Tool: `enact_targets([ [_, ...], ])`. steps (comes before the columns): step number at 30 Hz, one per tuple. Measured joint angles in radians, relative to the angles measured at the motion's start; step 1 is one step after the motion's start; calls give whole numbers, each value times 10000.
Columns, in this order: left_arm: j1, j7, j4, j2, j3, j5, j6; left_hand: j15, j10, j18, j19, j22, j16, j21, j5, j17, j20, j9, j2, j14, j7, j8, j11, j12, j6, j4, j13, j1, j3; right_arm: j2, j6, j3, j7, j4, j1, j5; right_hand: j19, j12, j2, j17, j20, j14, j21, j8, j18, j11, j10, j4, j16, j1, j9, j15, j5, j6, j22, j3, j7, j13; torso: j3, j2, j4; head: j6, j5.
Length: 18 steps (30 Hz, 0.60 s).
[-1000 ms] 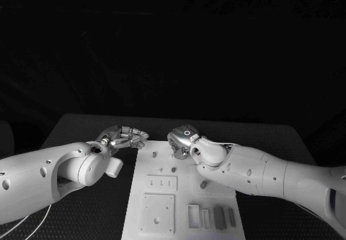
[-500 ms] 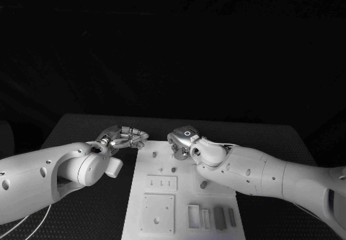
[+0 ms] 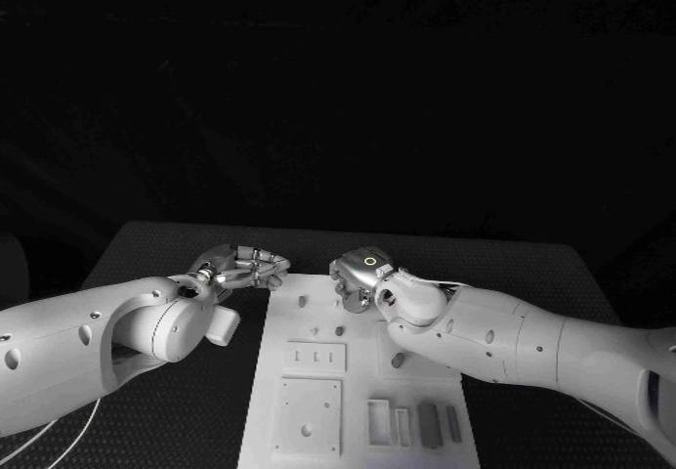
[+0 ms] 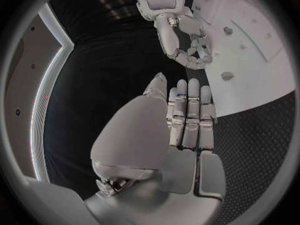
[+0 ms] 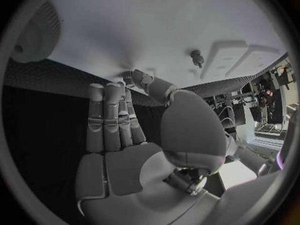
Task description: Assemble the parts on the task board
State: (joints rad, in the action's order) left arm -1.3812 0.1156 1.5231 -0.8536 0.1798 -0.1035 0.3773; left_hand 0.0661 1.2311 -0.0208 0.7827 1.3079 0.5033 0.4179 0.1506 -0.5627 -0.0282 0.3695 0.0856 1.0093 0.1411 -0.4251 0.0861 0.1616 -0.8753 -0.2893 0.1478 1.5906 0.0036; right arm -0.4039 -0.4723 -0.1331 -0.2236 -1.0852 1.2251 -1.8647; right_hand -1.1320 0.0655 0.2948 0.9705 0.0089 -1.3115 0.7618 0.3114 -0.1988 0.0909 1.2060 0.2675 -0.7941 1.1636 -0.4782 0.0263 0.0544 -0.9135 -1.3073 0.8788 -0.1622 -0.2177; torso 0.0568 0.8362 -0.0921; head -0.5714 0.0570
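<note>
- Two hands hover at the task board's [image 3: 359, 391] far end: left hand [image 3: 242, 269] off its 11 o'clock corner, right hand [image 3: 358, 277] over its far edge.
- Both empty, fingers bent side by side.
- Grey parts [image 3: 428, 426] lie near its 5 o'clock corner.
- No legible writing.

task board [image 3: 313, 363]: near end cut off by the head view's bottom edge; right side hidden under the right arm [image 3: 507, 337].
right hand [image 3: 358, 277]: fingertips turned down toward the board; whether they touch it or hold a part cannot be told.
left hand [image 3: 242, 268]: fingers curled at the board's far left corner; too small to tell if anything is in them.
parts [image 3: 416, 424]: the grey ones near the board's near right corner are long bars.
counter [image 3: 465, 256]: near corners hidden beneath both arms.
</note>
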Motion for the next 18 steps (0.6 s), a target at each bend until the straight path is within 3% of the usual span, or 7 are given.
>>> enact_targets([
  [9, 0, 0, -9, -28, 0, 0, 0, 0, 0, 0, 0, -1, -40, 0, 0, -10, 0, 9, 0, 0, 0, 38, 0, 0, 0, 0, 9, 0, 0, -433, -314, 32, 12, -425, 18, 132, 1, 0, 39, 1, 1, 1, 0, 0, -1, 0, 0, -27, 0, -39, -1, 1, 0, 1, 0, -27, 1, 12, -6, -1, 9, 35, 13],
  [12, -1, 0, -9, -54, 0, 0, 0, 0, 0, -1, 0, -2, -40, 0, 0, -10, 0, 9, 0, 0, 0, 39, 0, 0, 0, 0, 8, 0, 0, -749, -425, 221, 34, -765, 64, 334, 2, 0, 46, 1, 2, 1, -1, 1, -1, 0, 1, -69, 0, -138, -1, 1, 0, 16, 0, -69, 16, 28, -6, -2, 15, 69, 14],
  [15, -1, 0, 6, -87, -2, 0, 0, 0, 0, -1, 0, -2, -39, 0, 0, -9, 0, 9, 0, 0, 0, 38, 0, 0, 0, 0, 8, 0, 0, -1116, -469, 307, 69, -1178, 256, 669, 1, 0, 35, 1, 3, 1, 8, 1, -1, -2, 2, -125, -56, -333, -9, 1, 0, 16, -3, -181, 17, 28, -6, -2, 16, 124, 14],
  [18, -2, 0, 27, -119, -1, 0, 0, 0, 0, 0, 0, -2, -39, 0, 0, -9, 0, 9, 0, 0, 0, 38, 0, 0, 0, 0, 8, 0, -1, -1575, -404, 379, 108, -1561, 490, 1076, 0, 201, 54, 16, 4, 11, 126, 49, -2, -130, 313, -137, -116, -617, -40, 12, 0, -35, -1, -447, 66, -42, -6, -2, 23, 201, 39],
])
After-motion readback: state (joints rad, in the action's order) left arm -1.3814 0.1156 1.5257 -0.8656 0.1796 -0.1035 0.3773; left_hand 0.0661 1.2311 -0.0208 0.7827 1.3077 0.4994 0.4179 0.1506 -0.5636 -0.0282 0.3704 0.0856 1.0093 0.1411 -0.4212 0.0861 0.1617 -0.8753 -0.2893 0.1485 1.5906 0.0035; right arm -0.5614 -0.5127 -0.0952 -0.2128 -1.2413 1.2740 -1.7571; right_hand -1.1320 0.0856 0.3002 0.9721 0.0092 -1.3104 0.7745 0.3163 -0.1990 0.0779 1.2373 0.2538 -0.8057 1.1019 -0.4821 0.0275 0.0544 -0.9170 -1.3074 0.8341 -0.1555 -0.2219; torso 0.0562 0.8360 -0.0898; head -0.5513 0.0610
